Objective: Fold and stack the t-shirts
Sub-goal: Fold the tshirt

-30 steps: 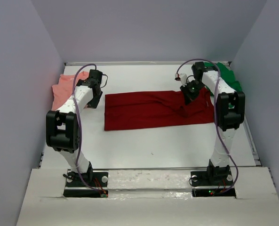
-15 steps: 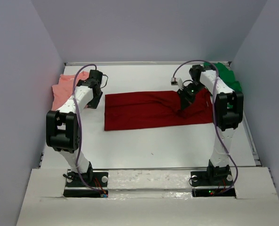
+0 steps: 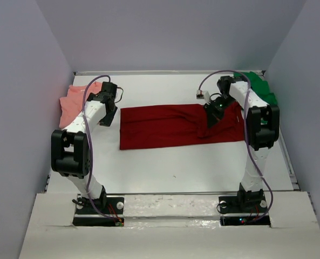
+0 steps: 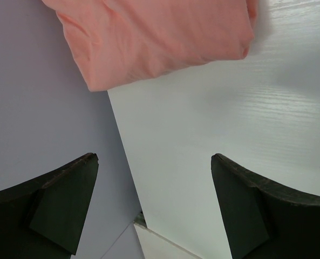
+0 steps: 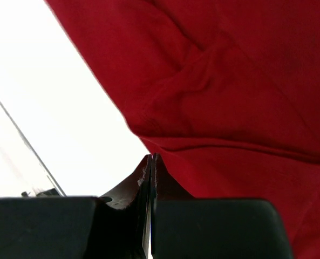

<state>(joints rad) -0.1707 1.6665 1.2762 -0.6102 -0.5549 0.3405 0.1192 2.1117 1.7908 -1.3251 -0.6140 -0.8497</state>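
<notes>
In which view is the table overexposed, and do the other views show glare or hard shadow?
Right wrist view: the table is blown out to white, while the folds of the dark red t-shirt are readable. Left wrist view: the table shows its grain under a mild sheen, and the salmon pink t-shirt is evenly lit. Top view: soft, even light, no hard shadows.

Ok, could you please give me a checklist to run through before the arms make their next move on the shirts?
1. Right pincer gripping the dark red t-shirt: ok, shut on its edge.
2. Left pincer free: ok, open and empty.
3. Dark red t-shirt lying flat: not ok, bunched up near the right pincer.
4. Salmon pink t-shirt clear of the left pincer: ok, it lies apart, beyond the fingertips.
5. Green t-shirt folded: cannot tell, partly hidden behind the right arm.
</notes>
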